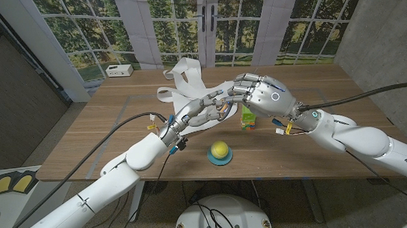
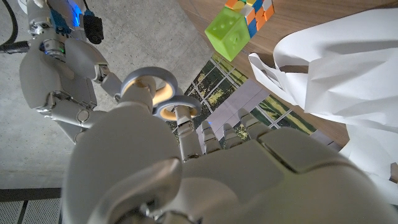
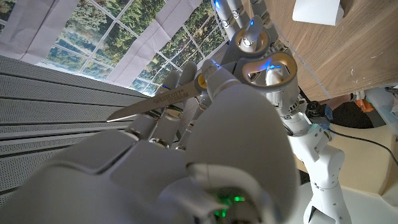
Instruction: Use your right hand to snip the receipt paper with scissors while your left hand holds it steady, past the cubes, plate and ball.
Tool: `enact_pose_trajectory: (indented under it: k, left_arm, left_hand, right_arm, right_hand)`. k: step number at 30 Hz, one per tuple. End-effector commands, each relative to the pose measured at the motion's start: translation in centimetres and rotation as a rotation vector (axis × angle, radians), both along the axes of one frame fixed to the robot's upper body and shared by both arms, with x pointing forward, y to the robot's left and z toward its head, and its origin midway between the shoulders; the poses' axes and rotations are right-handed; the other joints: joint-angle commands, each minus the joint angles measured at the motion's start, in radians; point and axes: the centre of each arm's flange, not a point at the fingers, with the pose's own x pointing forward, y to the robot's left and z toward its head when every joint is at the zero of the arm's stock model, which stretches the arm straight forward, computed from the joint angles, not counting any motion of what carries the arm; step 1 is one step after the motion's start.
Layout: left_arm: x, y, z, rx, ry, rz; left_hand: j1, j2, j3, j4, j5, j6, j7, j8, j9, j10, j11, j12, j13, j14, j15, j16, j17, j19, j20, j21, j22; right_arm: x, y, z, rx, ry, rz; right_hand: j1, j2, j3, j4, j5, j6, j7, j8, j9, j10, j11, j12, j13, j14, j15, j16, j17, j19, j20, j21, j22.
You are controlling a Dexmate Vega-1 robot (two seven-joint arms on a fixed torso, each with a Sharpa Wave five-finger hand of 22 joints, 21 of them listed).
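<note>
The receipt paper [image 1: 188, 84] lies in loose white loops and folds on the far middle of the wooden table [image 1: 88, 143], beyond both hands; in the left wrist view its creased sheets [image 2: 336, 68] sit beside the cubes. It looks thin, light and floppy, likely to slide or buckle under a blade, so I judge it wants holding taut close to the cut line, on a flat stretch, not a curled loop. The right hand [image 1: 263, 96] hovers above the table with its fingers on the blade end of the scissors [image 3: 186, 93], gripping them; the blades look closed or nearly so, pointing away from the left hand. The left hand [image 1: 202, 114] is raised just beside the right, thumb and a finger through the scissor handle rings, and it is not on the paper. A green die [image 2: 229, 32] and a colourful puzzle cube [image 2: 256, 14] stand under the right hand, and a yellow-green ball [image 1: 220, 150] sits on a small blue plate [image 1: 221, 160] near the front edge. A white box [image 1: 120, 70] stands at the far left corner, well clear.
</note>
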Motion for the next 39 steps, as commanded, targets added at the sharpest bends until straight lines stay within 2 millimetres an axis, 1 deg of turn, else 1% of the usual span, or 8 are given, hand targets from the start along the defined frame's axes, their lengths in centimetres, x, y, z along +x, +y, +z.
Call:
enact_pose_trajectory:
  k: [1, 10, 13, 16, 23, 28, 32, 39]
  left_arm:
    - [-0.1, -0.2, -0.2, 0.005, -0.002, -0.005]
    - [-0.2, -0.5, -0.1, 0.013, -0.011, 0.003]
    - [-0.3, -0.6, -0.2, 0.011, 0.011, -0.014]
    - [-0.5, -0.6, 0.1, 0.010, -0.004, -0.008]
    - [-0.6, -0.8, 0.1, 0.026, -0.022, 0.009]
    - [-0.6, -0.9, 0.0, 0.030, -0.023, 0.012]
    - [-0.6, -1.0, -0.1, 0.025, -0.019, 0.016]
    - [-0.6, -0.9, -0.2, 0.015, -0.020, 0.032]
  left_hand:
    - [0.007, 0.001, -0.007, -0.002, -0.002, 0.006, 0.005, 0.005, 0.003, 0.008, 0.002, 0.005, 0.003, 0.006, -0.028, 0.004, 0.000, 0.006, 0.008, 0.005, 0.001]
    - [0.011, -0.001, -0.014, -0.003, -0.003, 0.017, 0.002, 0.008, 0.003, 0.017, 0.003, 0.008, 0.003, 0.012, -0.030, 0.005, 0.000, 0.009, 0.009, 0.005, 0.001]
    - [0.014, 0.007, -0.014, -0.002, -0.004, 0.018, 0.003, 0.009, 0.004, 0.019, 0.004, 0.009, 0.003, 0.016, -0.031, 0.007, 0.000, 0.011, 0.011, 0.006, 0.002]
    - [0.028, 0.032, -0.005, -0.003, -0.009, 0.016, 0.009, 0.008, 0.005, 0.021, 0.008, 0.010, 0.003, 0.018, -0.027, 0.007, 0.001, 0.011, 0.012, 0.006, 0.002]
    - [0.035, 0.042, -0.004, -0.004, -0.014, 0.017, 0.012, 0.008, 0.005, 0.026, 0.011, 0.011, 0.003, 0.020, -0.026, 0.007, 0.000, 0.012, 0.013, 0.007, 0.002]
    - [0.040, 0.048, -0.004, -0.005, -0.020, 0.015, 0.013, 0.007, 0.006, 0.027, 0.017, 0.011, 0.003, 0.020, -0.027, 0.006, 0.000, 0.013, 0.013, 0.007, 0.002]
    - [0.041, 0.052, -0.005, -0.005, -0.025, 0.017, 0.016, 0.008, 0.006, 0.030, 0.020, 0.012, 0.003, 0.023, -0.027, 0.007, 0.000, 0.014, 0.012, 0.007, 0.002]
    - [0.041, 0.060, -0.008, -0.002, -0.035, 0.025, 0.018, 0.011, 0.006, 0.040, 0.015, 0.015, 0.003, 0.029, -0.026, 0.008, 0.000, 0.015, 0.013, 0.007, 0.002]
  right_arm:
    - [-0.4, 0.4, 0.0, -0.034, -0.037, 0.011]
    - [-0.5, 0.8, -0.3, -0.062, -0.043, 0.024]
    - [-0.3, 0.9, -0.4, -0.066, -0.044, 0.022]
    - [-0.2, 0.9, -0.4, -0.066, -0.047, 0.031]
    - [-0.3, 1.3, -0.4, -0.084, -0.055, 0.044]
    - [-0.4, 1.4, -0.5, -0.101, -0.065, 0.041]
    - [-0.6, 1.4, -0.8, -0.119, -0.097, 0.036]
    - [-0.6, 1.4, -0.8, -0.121, -0.101, 0.033]
  right_hand:
    - [0.002, 0.012, 0.001, 0.006, 0.006, 0.001, -0.001, 0.001, 0.005, 0.009, -0.002, -0.005, 0.005, 0.007, -0.155, -0.003, 0.002, -0.004, -0.123, 0.011, -0.001]
    - [0.002, 0.012, 0.000, 0.006, 0.006, 0.002, 0.000, 0.001, 0.005, 0.012, -0.002, -0.006, 0.008, 0.007, -0.155, -0.005, 0.003, -0.008, -0.125, 0.019, -0.003]
    - [0.002, 0.012, 0.000, 0.006, 0.006, 0.003, -0.001, 0.001, 0.005, 0.012, -0.002, -0.007, 0.009, 0.007, -0.155, -0.007, 0.003, -0.009, -0.125, 0.023, -0.004]
    - [0.002, 0.012, 0.000, 0.006, 0.006, 0.003, -0.001, 0.001, 0.005, 0.012, -0.002, -0.009, 0.008, 0.007, -0.155, -0.008, 0.003, -0.010, -0.125, 0.027, -0.005]
    - [0.003, 0.012, 0.000, 0.005, 0.006, 0.004, -0.001, 0.001, 0.005, 0.012, -0.002, -0.011, 0.011, 0.010, -0.155, -0.008, 0.006, -0.014, -0.126, 0.035, -0.007]
    - [0.003, 0.012, 0.000, 0.005, 0.006, 0.006, -0.001, 0.002, 0.006, 0.012, -0.002, -0.013, 0.011, 0.010, -0.155, -0.010, 0.007, -0.016, -0.127, 0.041, -0.008]
    - [0.003, 0.012, 0.000, 0.005, 0.006, 0.006, -0.001, 0.001, 0.006, 0.015, -0.002, -0.013, 0.013, 0.010, -0.155, -0.012, 0.007, -0.019, -0.127, 0.046, -0.010]
    - [0.003, 0.011, -0.001, 0.005, 0.006, 0.007, 0.000, 0.002, 0.006, 0.013, -0.002, -0.016, 0.013, 0.011, -0.155, -0.013, 0.008, -0.022, -0.128, 0.053, -0.012]
